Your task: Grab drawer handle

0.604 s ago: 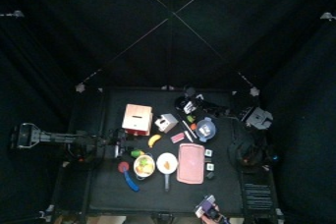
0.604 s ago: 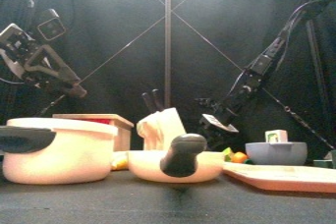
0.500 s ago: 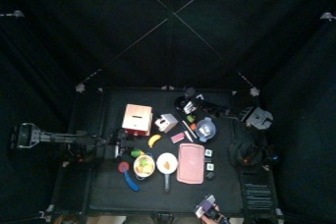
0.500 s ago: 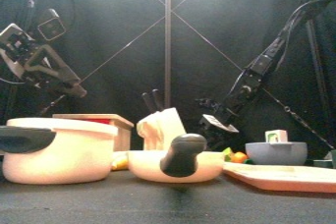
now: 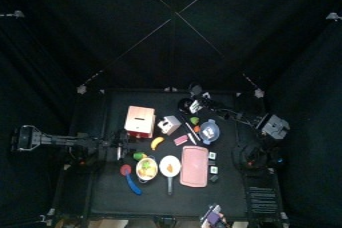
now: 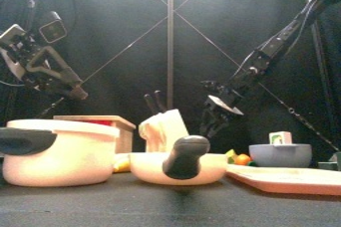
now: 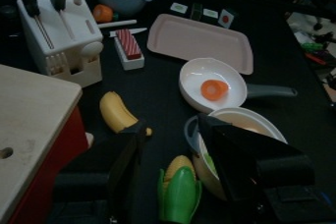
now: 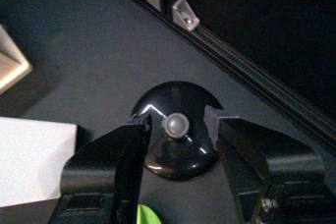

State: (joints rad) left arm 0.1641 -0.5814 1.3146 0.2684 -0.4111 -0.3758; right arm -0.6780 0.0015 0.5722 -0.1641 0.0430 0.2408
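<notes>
Since the earlier frames the right hand has risen from the worktop and pulled a little back toward its own side; its jaws stand wide apart and hold nothing, above a black dome-shaped thing. The left hand is also spread open and empty. It hovers over the corn cob and the banana, just beside the orange-red drawer unit. The drawer handle itself I cannot make out in any view. I think the left hand is better placed. It should first find the handle side, then come in level with the jaws around the handle before closing. Room is narrow: the white pot and the food lie close. The far side of the unit looks more free.
</notes>
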